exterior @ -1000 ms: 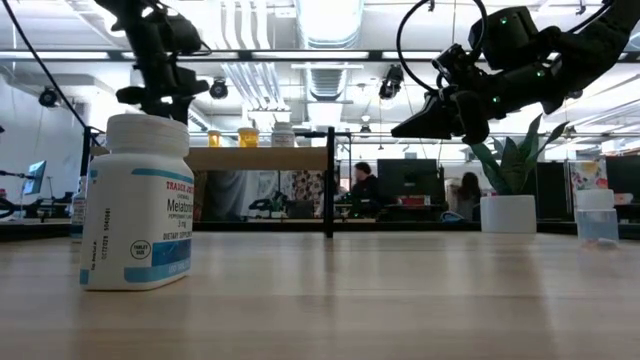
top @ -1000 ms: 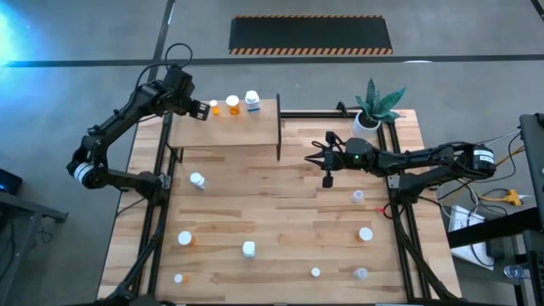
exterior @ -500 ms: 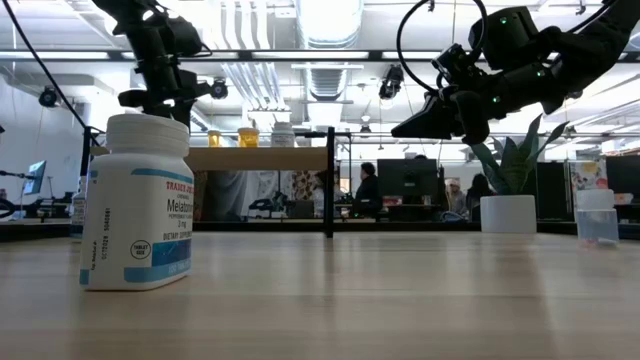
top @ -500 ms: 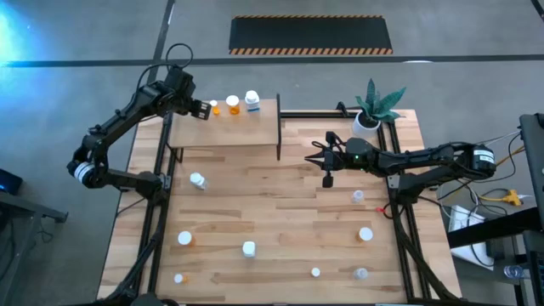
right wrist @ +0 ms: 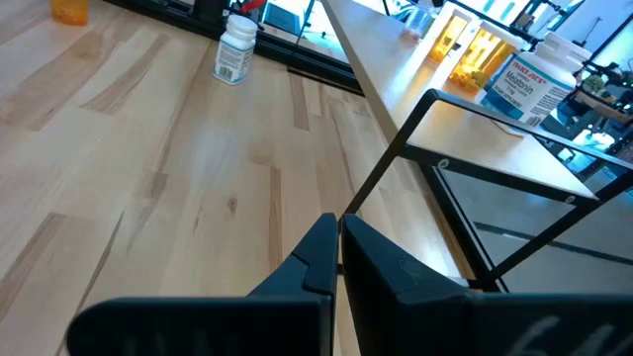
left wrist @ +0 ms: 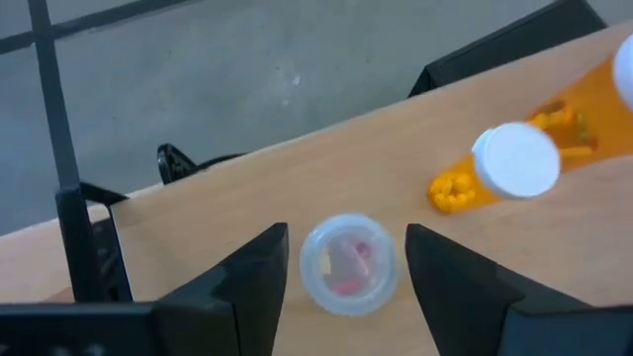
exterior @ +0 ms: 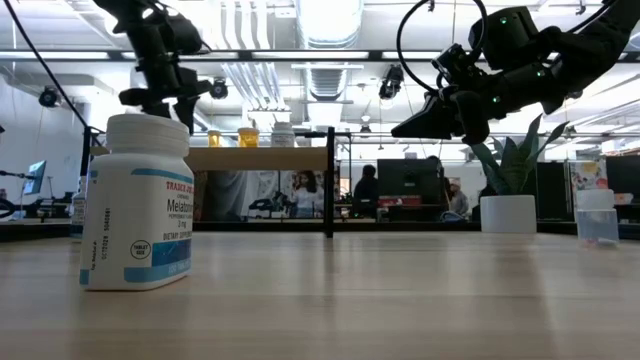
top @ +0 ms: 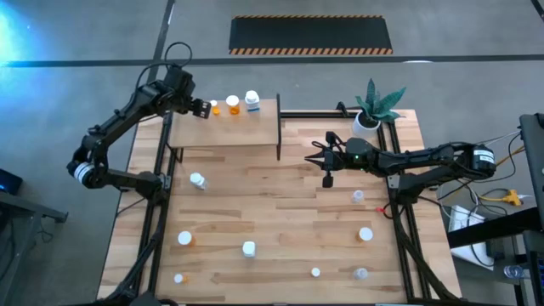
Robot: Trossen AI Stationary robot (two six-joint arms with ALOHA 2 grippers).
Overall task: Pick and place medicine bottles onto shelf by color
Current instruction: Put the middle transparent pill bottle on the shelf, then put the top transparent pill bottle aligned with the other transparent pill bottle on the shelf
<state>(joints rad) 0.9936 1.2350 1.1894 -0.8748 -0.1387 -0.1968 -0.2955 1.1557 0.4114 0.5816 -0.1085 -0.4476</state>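
Observation:
The shelf stands at the table's far left, with a dark divider at its right end. On its far edge stand a small clear bottle, two orange bottles and a white bottle. My left gripper is open at the shelf's far left corner. Its fingers stand on either side of the clear bottle, with a narrow gap on each side. My right gripper hangs shut above the table, right of the shelf, with nothing in it.
Several bottles stand loose on the table: a white one below the shelf, others along the near edge and at the right. A potted plant stands at the far right. In the low view a white bottle stands close by.
My left gripper has opened wider at the shelf's far left corner and has otherwise stayed in place. The clear bottle stands upright on the shelf between its fingers.

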